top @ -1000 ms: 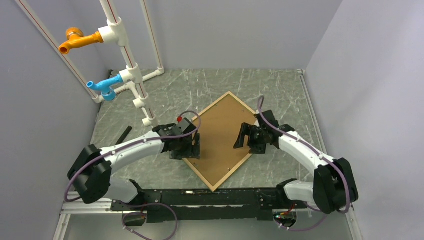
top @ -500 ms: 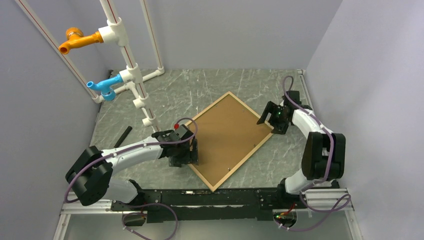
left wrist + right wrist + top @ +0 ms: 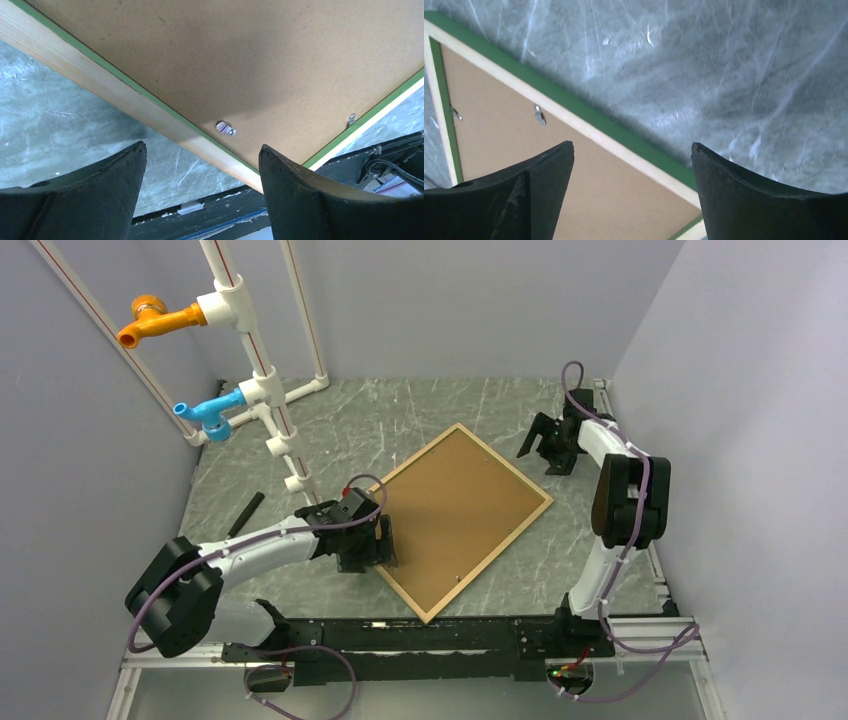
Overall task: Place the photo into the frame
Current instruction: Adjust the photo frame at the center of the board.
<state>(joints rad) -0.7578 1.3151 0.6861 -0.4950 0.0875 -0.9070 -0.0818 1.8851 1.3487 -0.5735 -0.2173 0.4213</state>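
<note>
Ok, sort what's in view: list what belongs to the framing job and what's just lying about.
Job in hand:
frame, back up
brown backing board inside its rim
metal clips
left pincer, open over the frame's edge
right pincer, open
The photo does not show.

Lying about:
white pipe rack
orange fitting
blue fitting
black stick

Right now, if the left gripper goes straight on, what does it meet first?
Probably the pale wooden edge of the frame, lying between the open jaws of the left gripper, with the brown backing board and a metal clip just beyond. Depth is unclear.
</note>
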